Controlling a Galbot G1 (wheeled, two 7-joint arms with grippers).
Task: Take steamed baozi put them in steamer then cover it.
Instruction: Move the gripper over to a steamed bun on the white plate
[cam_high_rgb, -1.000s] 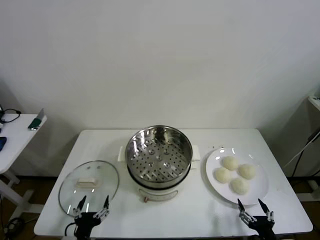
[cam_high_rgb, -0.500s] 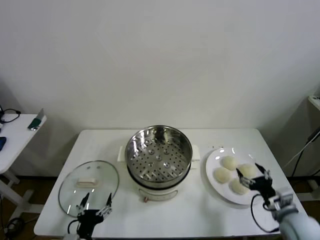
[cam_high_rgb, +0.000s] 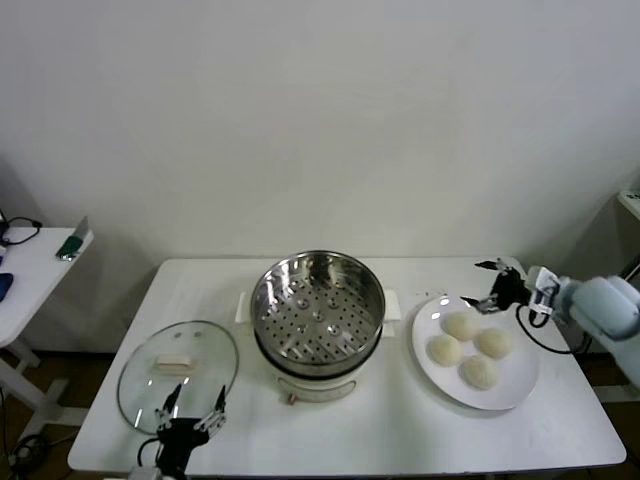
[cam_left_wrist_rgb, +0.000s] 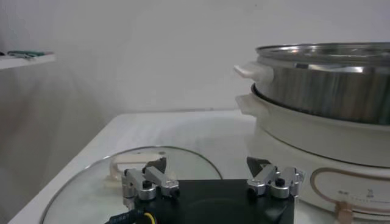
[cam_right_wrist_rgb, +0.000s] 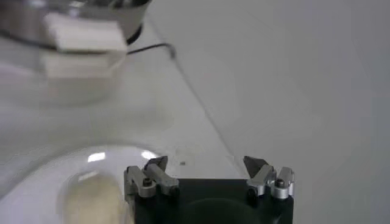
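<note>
At right of frame, the right gripper (cam_high_rgb: 487, 285) hangs spread over the plate (cam_high_rgb: 520, 385) holding four buns (cam_high_rgb: 461, 326). The left gripper (cam_high_rgb: 191, 408), also spread, sits lower left beside the lid (cam_high_rgb: 140, 375). The steamer (cam_high_rgb: 317, 305) stands uncovered mid-table (cam_high_rgb: 400, 425), against a white wall (cam_high_rgb: 320, 120).

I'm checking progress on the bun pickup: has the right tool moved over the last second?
Yes. The right tool went from the table's near edge, past the round white plate, to the plate's far side, open above the cream-white buns.
</note>
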